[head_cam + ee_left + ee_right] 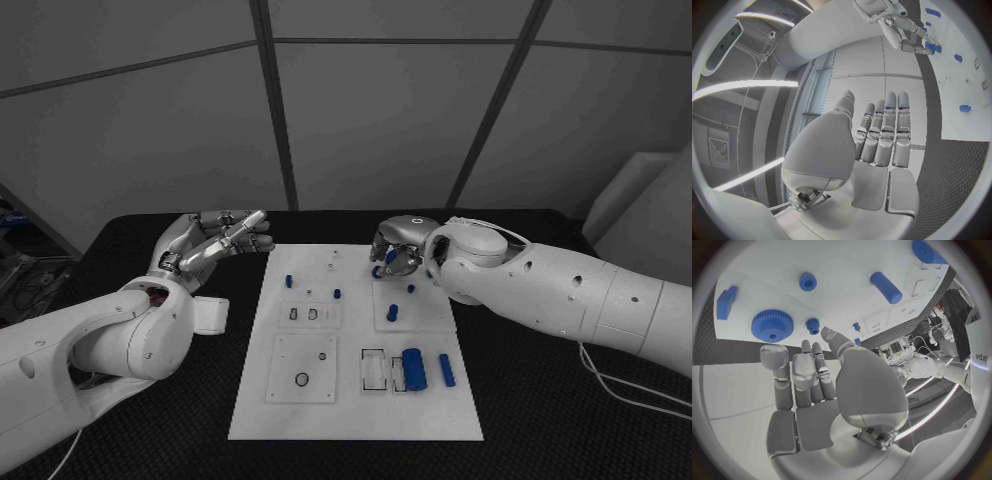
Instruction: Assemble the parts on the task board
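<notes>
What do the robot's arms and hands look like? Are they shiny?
Both arms have smooth, rounded white shells. The right arm shows small dark dots on its shell and a thin white cable looping near the wrist. Each ends in a silver, metal-looking hand: the left hand and right hand have jointed fingers with pale pads, and smooth grey palm covers.

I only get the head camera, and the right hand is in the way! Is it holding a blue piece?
Observer: No. The right wrist view shows the right hand with its fingers partly curled and nothing gripped.
Operator: What's hiding under it?
Observer: A big blue gear lies on the task board, near the fingertips.
Operator: Is the left hand holding anything?
Observer: No. The left wrist view shows the left hand with a bare palm and straight fingers.
</notes>
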You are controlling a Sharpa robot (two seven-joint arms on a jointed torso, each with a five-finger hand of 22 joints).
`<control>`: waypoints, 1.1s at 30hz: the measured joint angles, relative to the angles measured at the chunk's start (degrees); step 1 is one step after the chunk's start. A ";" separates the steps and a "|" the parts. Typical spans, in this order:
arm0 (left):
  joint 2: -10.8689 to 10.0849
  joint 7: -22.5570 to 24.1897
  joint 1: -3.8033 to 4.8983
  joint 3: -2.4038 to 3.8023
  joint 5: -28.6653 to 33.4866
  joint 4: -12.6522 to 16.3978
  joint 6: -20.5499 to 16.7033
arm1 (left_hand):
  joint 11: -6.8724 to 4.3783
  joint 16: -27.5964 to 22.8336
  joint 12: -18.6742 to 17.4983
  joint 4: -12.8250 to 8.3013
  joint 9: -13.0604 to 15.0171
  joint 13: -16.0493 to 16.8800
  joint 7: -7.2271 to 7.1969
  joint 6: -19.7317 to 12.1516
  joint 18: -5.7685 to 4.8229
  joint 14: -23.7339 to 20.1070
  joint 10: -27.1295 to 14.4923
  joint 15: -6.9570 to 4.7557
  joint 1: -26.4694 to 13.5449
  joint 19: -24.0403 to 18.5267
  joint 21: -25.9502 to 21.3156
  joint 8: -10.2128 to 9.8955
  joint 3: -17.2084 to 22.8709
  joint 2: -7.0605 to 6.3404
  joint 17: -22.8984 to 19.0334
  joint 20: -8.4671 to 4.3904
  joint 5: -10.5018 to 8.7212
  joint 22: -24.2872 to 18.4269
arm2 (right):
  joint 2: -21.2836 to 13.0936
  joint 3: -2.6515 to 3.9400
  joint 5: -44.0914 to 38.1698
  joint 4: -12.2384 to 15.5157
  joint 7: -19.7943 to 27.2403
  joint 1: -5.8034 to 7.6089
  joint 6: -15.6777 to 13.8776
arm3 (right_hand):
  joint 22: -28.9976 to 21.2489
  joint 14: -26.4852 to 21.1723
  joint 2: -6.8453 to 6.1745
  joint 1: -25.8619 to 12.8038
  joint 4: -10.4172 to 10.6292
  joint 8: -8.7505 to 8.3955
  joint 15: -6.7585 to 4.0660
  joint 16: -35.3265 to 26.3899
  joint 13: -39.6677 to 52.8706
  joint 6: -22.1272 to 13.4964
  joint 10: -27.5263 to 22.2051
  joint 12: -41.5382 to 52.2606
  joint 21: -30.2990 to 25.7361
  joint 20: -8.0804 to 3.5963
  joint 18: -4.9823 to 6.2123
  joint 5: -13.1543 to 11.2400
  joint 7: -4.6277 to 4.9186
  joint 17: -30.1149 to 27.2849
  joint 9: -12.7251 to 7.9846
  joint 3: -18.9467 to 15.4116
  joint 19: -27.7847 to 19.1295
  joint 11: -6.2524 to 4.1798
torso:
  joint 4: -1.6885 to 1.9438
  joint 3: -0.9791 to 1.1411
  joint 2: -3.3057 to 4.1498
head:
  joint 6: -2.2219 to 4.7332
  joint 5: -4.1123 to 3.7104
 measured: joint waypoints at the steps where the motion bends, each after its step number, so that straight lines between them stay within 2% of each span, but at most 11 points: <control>1: -0.04 0.00 0.00 0.01 0.00 0.02 0.00 | 0.00 0.00 0.00 0.00 0.00 0.00 0.00 0.00 0.00 0.00 0.00 0.00 0.00 0.00 0.00 0.00 0.00 0.00 0.00 0.00 0.00 0.00 | 0.01 0.00 0.00 -0.04 -0.03 0.00 0.02 | 0.24 0.00 0.11 0.11 0.06 0.00 0.00 0.26 0.00 0.00 0.00 0.00 0.28 0.04 0.00 0.00 0.00 0.25 0.00 0.25 0.04 0.00 | -0.02 0.01 0.04 | 0.00 0.00; 10: -0.23 0.00 0.00 0.02 -0.03 0.05 0.00 | 0.00 0.00 0.00 0.00 0.01 0.00 0.00 0.00 0.00 -0.21 0.00 0.21 0.01 0.00 0.00 0.00 0.00 0.00 -0.01 0.00 0.00 0.00 | 0.03 0.01 0.00 -0.21 -0.21 0.00 0.38 | 3.80 0.00 0.43 0.42 0.17 0.00 0.00 2.80 0.09 0.00 1.70 0.54 3.17 0.39 0.01 -0.36 0.00 2.70 0.07 2.27 0.44 -0.21 | -0.10 0.14 0.31 | -0.31 -0.29; 15: -0.24 -0.03 0.00 0.04 -0.04 0.01 0.01 | 0.19 -0.22 0.00 0.00 0.01 0.00 -0.01 0.00 0.00 -0.21 -0.20 0.21 0.01 0.00 0.00 0.00 0.00 0.00 -0.01 0.00 0.00 -0.05 | 0.17 0.01 0.00 -0.06 -0.22 0.00 0.65 | 5.31 0.00 0.43 0.42 0.26 0.00 0.00 3.54 0.15 0.68 3.00 0.75 4.21 0.19 0.01 -0.68 0.42 3.49 0.24 3.27 0.64 -0.30 | -0.14 0.24 0.44 | -0.51 -0.30; 19: -0.24 -0.07 0.00 0.05 -0.04 0.01 0.02 | 0.19 -0.22 0.00 -0.12 0.01 0.01 -0.01 0.00 0.00 -0.21 -0.20 0.21 0.01 0.00 0.00 0.00 0.12 0.00 -0.01 0.00 0.00 -0.05 | 0.25 0.01 0.00 -0.06 -0.16 0.00 0.82 | 5.86 0.00 0.43 0.42 0.33 0.00 0.00 3.82 0.15 0.88 3.51 0.74 4.66 0.19 0.02 -1.01 0.25 3.68 0.25 3.80 0.64 -0.40 | -0.14 0.24 0.49 | -0.48 -0.26; 21: -0.24 -0.08 0.00 0.05 -0.05 0.00 0.02 | 0.19 -0.22 0.00 -0.16 0.01 0.01 -0.01 0.00 0.00 -0.21 -0.20 0.21 0.01 0.00 0.00 0.00 0.16 0.00 -0.01 0.00 0.00 -0.05 | 0.34 0.01 0.00 -0.18 -0.14 0.00 0.93 | 6.13 0.00 0.43 0.42 0.47 0.00 0.00 4.02 0.14 0.88 3.51 0.74 4.66 0.19 -0.90 -1.01 0.25 3.84 0.25 3.94 0.64 -0.40 | -0.14 0.24 0.52 | -0.48 -0.24; 30: -0.39 -0.16 0.01 0.06 -0.06 0.02 0.07 | 0.19 -0.39 0.00 -0.16 0.01 0.01 -0.01 0.00 0.00 -0.21 -0.20 0.21 -0.04 -0.01 0.00 0.00 0.16 0.05 0.03 0.00 0.00 -0.05 | 1.08 0.01 0.00 -0.98 -0.07 0.00 1.71 | 6.37 0.00 0.43 0.42 0.49 0.00 0.00 4.02 0.14 1.06 3.71 0.74 4.99 0.19 -0.89 -1.29 0.44 3.95 0.30 4.25 0.64 -0.60 | -0.14 0.31 0.72 | -0.79 -0.10; 33: -0.47 -0.19 0.01 0.07 -0.06 0.04 0.09 | 0.19 -0.56 0.00 -0.26 0.01 0.01 -0.01 0.00 0.00 -0.21 -0.20 0.21 -0.19 0.00 0.00 0.00 0.26 0.20 0.03 0.00 0.00 -0.05 | 1.26 0.01 0.00 -1.16 -0.06 0.00 1.93 | 6.49 0.00 0.43 0.42 0.46 0.01 0.00 4.37 0.14 1.27 3.91 0.74 5.28 0.19 -0.89 -1.29 0.23 4.04 0.30 4.59 0.64 -0.40 | -0.13 0.32 0.75 | -0.91 -0.05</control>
